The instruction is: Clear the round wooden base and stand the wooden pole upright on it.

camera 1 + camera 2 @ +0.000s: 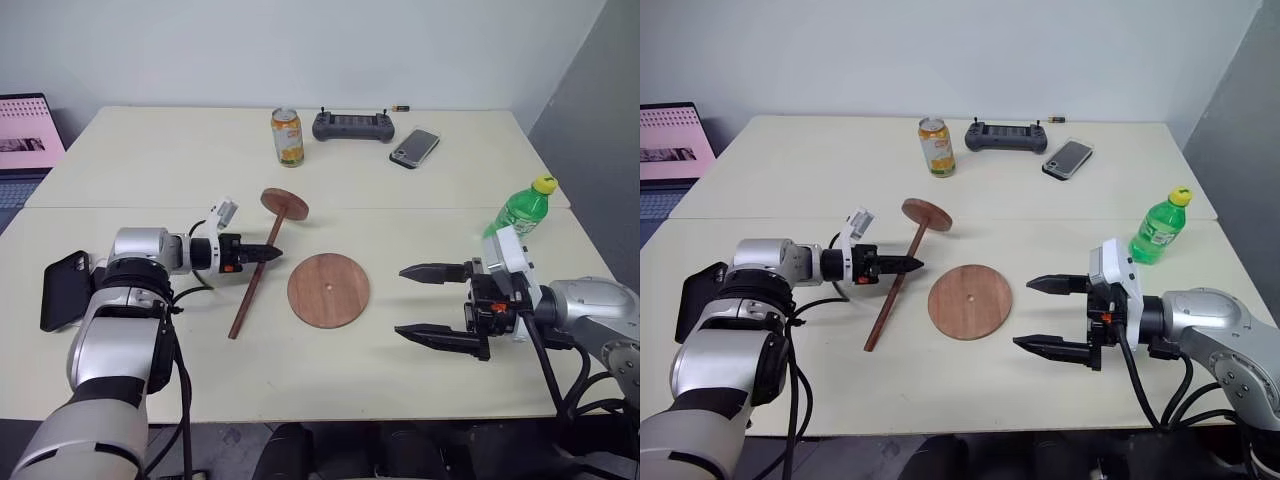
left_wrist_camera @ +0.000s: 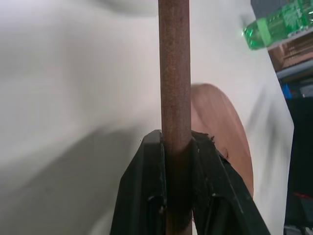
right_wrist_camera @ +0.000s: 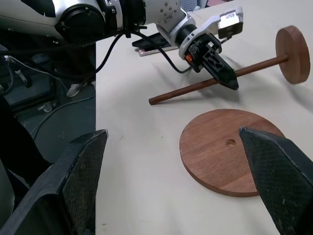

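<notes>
While clamped by left tool — wooden pole, mid-shaft hidden.

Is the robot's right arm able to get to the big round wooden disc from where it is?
Probably yes. The right gripper hangs open beside the round wooden base, with only bare table between them.

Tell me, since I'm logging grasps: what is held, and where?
The left gripper pinches the wooden pole mid-shaft; the right gripper holds nothing.
</notes>
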Action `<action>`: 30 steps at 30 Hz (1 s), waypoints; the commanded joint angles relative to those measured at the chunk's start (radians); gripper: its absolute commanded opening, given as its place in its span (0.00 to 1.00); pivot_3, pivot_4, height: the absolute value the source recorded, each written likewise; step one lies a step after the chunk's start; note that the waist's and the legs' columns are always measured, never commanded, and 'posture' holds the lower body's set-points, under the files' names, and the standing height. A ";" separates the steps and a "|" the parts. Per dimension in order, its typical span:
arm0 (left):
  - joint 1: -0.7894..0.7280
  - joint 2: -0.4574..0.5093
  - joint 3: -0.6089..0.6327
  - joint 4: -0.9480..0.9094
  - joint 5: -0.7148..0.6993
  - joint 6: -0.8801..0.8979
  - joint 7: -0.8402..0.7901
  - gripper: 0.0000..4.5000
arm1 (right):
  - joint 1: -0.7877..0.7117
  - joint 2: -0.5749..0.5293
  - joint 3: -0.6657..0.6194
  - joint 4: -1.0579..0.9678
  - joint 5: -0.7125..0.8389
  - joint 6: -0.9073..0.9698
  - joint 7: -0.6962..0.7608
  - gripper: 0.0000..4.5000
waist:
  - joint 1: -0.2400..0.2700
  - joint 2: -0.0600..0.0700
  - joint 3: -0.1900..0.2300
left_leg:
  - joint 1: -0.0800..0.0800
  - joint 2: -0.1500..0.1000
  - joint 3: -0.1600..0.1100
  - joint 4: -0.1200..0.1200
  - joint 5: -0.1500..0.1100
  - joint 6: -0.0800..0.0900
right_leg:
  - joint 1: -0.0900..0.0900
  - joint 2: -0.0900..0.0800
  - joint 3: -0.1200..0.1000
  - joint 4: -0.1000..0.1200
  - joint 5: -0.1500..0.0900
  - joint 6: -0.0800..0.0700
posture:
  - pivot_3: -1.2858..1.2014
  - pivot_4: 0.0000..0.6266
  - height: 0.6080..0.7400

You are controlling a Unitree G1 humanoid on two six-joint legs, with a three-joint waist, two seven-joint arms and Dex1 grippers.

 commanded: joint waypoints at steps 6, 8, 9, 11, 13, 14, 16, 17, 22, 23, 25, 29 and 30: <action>0.088 -0.032 0.253 -0.557 -0.184 -0.055 0.182 0.06 | -0.010 -0.031 -0.037 -0.012 -0.007 -0.027 0.010 1.00 | 0.002 0.000 0.000 | -0.001 0.000 -0.001 0.001 0.001 -0.002 | 0.000 0.000 0.000 0.000 0.000 0.000 | 0.52 0.24 1.00; 0.153 -0.062 0.262 -0.723 -0.206 -0.115 0.203 0.06 | -0.015 -0.035 -0.038 -0.006 -0.014 -0.033 0.009 1.00 | 0.004 -0.001 0.000 | -0.001 0.000 0.000 0.001 0.002 -0.003 | 0.000 -0.001 0.000 -0.001 0.000 0.000 | 0.52 0.24 1.00; 0.192 -0.084 0.273 -0.807 -0.222 -0.142 0.221 0.06 | -0.017 -0.038 -0.032 -0.002 -0.030 -0.042 0.010 1.00 | 0.005 0.000 0.000 | -0.001 0.000 0.000 0.001 0.002 -0.004 | 0.000 -0.001 0.000 -0.001 0.000 0.000 | 0.52 0.24 1.00; 0.264 -0.111 0.274 -0.918 -0.222 -0.228 0.244 0.06 | -0.017 -0.040 -0.020 0.005 -0.056 -0.059 0.012 1.00 | 0.004 0.000 0.000 | 0.000 0.000 0.001 0.001 0.003 -0.005 | 0.001 -0.002 0.002 -0.001 0.000 0.001 | 0.52 0.24 1.00; 0.313 -0.124 0.265 -0.969 -0.219 -0.279 0.259 0.06 | -0.016 -0.037 -0.008 0.010 -0.083 -0.076 0.012 1.00 | 0.003 0.000 0.000 | 0.001 0.000 0.002 0.001 0.003 -0.005 | 0.001 -0.002 0.003 -0.001 0.001 0.001 | 0.52 0.24 1.00; 0.343 -0.132 0.248 -0.993 -0.198 -0.334 0.263 0.06 | -0.014 -0.034 0.000 0.013 -0.103 -0.090 0.011 1.00 | 0.004 0.000 0.000 | 0.001 0.000 0.003 0.001 0.003 -0.005 | 0.001 -0.002 0.003 -0.001 0.001 0.001 | 0.52 0.24 1.00; 0.383 -0.161 0.222 -1.022 -0.169 -0.415 0.295 0.06 | -0.008 -0.031 0.015 0.019 -0.141 -0.114 0.010 1.00 | 0.004 0.000 0.000 | 0.001 0.000 0.002 0.001 0.003 -0.005 | 0.001 -0.001 0.002 0.000 0.001 0.001 | 0.52 0.24 1.00; 0.398 -0.179 0.206 -1.033 -0.151 -0.462 0.312 0.06 | -0.003 -0.027 0.024 0.021 -0.158 -0.125 0.010 1.00 | 0.006 0.000 0.000 | 0.001 0.000 0.002 0.001 0.003 -0.005 | 0.001 -0.001 0.002 0.000 0.001 0.001 | 0.52 0.24 1.00; 0.448 -0.238 0.163 -1.063 -0.124 -0.588 0.366 0.06 | 0.008 -0.001 0.055 0.018 -0.210 -0.160 -0.005 1.00 | 0.011 -0.001 0.000 | 0.000 0.000 0.002 0.001 0.003 -0.005 | 0.001 -0.001 0.002 -0.001 0.001 0.001 | 0.52 0.24 1.00; 0.456 -0.248 0.155 -1.070 -0.130 -0.591 0.374 0.06 | 0.011 0.005 0.059 0.014 -0.211 -0.159 -0.009 1.00 | 0.012 -0.001 0.000 | 0.000 0.000 0.002 0.001 0.003 -0.005 | 0.001 -0.001 0.002 -0.001 0.001 0.002 | 0.52 0.24 1.00; 0.465 -0.269 0.138 -1.083 -0.145 -0.587 0.393 0.06 | 0.026 0.018 0.073 -0.003 -0.219 -0.158 -0.024 1.00 | 0.012 -0.001 0.000 | 0.000 0.000 0.002 0.001 0.003 -0.005 | 0.001 -0.001 0.002 -0.001 0.001 0.001 | 0.52 0.24 1.00; 0.459 -0.279 0.134 -1.091 -0.181 -0.550 0.416 0.06 | 0.038 0.038 0.074 -0.012 -0.214 -0.156 -0.040 1.00 | 0.011 -0.001 0.000 | 0.001 0.000 0.002 0.001 0.002 -0.004 | 0.002 -0.001 0.002 -0.001 0.001 0.002 | 0.52 0.24 1.00; 0.454 -0.280 0.141 -1.092 -0.201 -0.524 0.431 0.06 | 0.040 0.038 0.071 -0.013 -0.215 -0.158 -0.041 1.00 | 0.011 -0.001 0.000 | 0.001 0.000 0.002 0.001 0.002 -0.004 | 0.002 -0.001 0.002 -0.001 0.001 0.002 | 0.52 0.24 1.00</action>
